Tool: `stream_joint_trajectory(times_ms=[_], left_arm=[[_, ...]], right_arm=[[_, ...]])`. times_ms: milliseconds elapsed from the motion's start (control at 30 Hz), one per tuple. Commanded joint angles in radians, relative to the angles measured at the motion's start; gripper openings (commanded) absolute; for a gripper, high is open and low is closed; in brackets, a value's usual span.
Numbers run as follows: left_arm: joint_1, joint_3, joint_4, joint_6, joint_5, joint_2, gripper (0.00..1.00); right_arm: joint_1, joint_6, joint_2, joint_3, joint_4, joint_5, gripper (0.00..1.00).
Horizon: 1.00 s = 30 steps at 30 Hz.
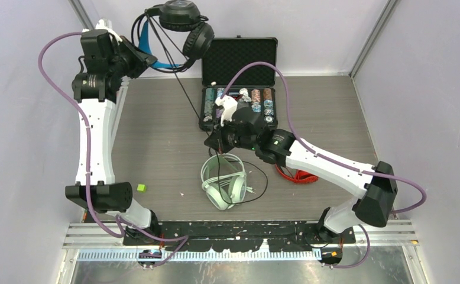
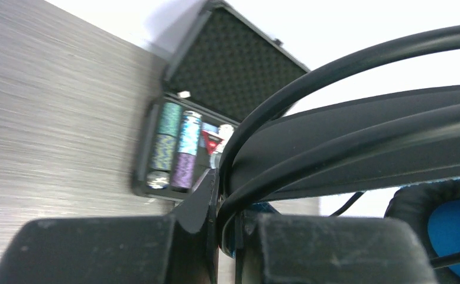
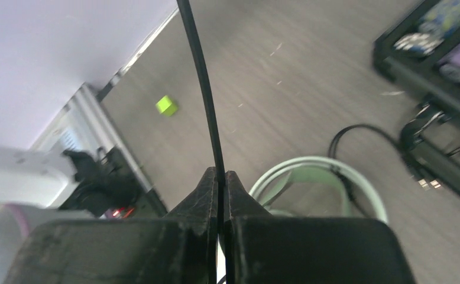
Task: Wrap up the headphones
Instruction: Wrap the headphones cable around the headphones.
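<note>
Black bulky headphones [image 1: 177,15], clamped far left by the left tool [image 2: 219,207], seem heavy; their limp cable [image 3: 203,89], pinched in the right tool [image 3: 220,180], may slip.

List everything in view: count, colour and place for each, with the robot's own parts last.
black headphones: one pair, black with blue-lined headband, held up at the far left.
black cable: one, black, stretched from that pair down to the table's middle.
mint-green headphones: one pair, pale green, lying near centre.
red headphones: one pair, red, mostly hidden under the right arm.
case: one, black, open, at the far middle.
poker chips: several rows, mixed colours, in the case.
cube: one, lime green, near left.
table: one, grey wood grain.
left gripper: black, shut on the black headphones.
right gripper: black, shut on the black cable.
</note>
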Motion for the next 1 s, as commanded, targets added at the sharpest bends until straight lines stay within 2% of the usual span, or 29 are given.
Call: stream_joint_trajectory(times_ms=[0,300,567,967], left_arm=[[0.008,-0.048,0.205,-0.179,0.173,-0.085,0.0],[0.008,0.011,0.063,-0.147,0.168,-0.115,0.0],[0.008,0.06,-0.033,-0.071,0.2,-0.126,0.0],[0.008,0.079,-0.068,-0.03,0.214,-0.119,0.0]], right_arm=[[-0.002,-0.181,0.037,-0.027,0.196,0.201,0.01],[-0.14,-0.184,0.111,-0.071,0.415,0.229,0.01],[-0.291,-0.127,0.105,-0.101,0.474,0.202,0.01],[-0.416,-0.069,0.034,-0.199,0.522,0.21,0.01]])
